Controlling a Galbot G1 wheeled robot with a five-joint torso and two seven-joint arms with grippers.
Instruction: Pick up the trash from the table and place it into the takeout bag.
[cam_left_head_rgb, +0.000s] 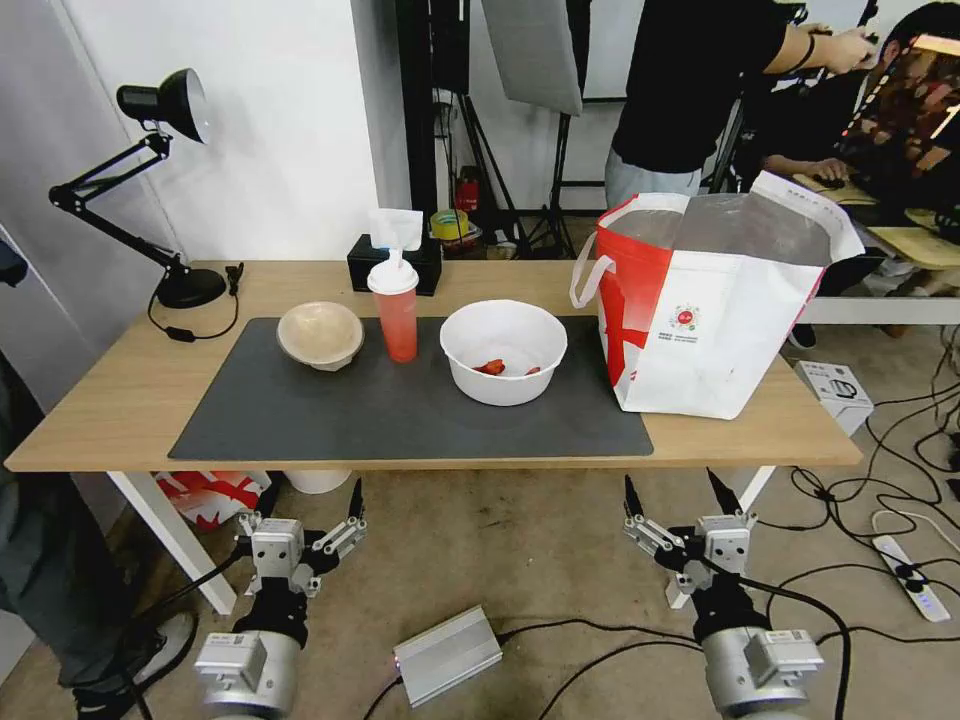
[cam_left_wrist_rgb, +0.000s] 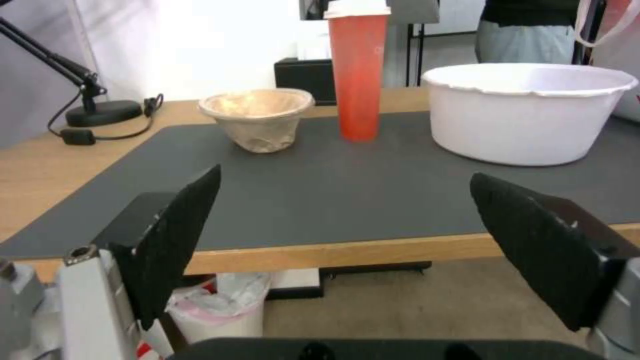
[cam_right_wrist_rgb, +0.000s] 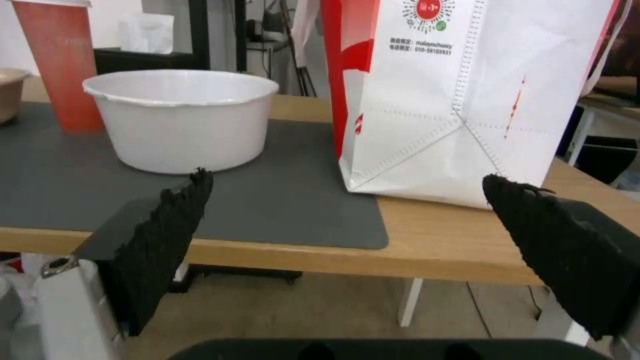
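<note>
Both grippers are hanging below the near edge of the long light wooden table (cam_left_head_rgb: 120, 400), left gripper (cam_left_head_rgb: 305, 520) and right gripper (cam_left_head_rgb: 682, 500) each with fingers spread wide and holding nothing. On the dark grey rectangular mat (cam_left_head_rgb: 400, 420), the shallow beige paper bowl (cam_left_head_rgb: 320, 335), tall red drink cup with white domed lid (cam_left_head_rgb: 397, 310) and wide white plastic bowl with red scraps (cam_left_head_rgb: 503, 350) are sitting in a row. The boxy white and red takeout bag (cam_left_head_rgb: 710, 310) is standing open just off the mat's end nearest the white bowl.
</note>
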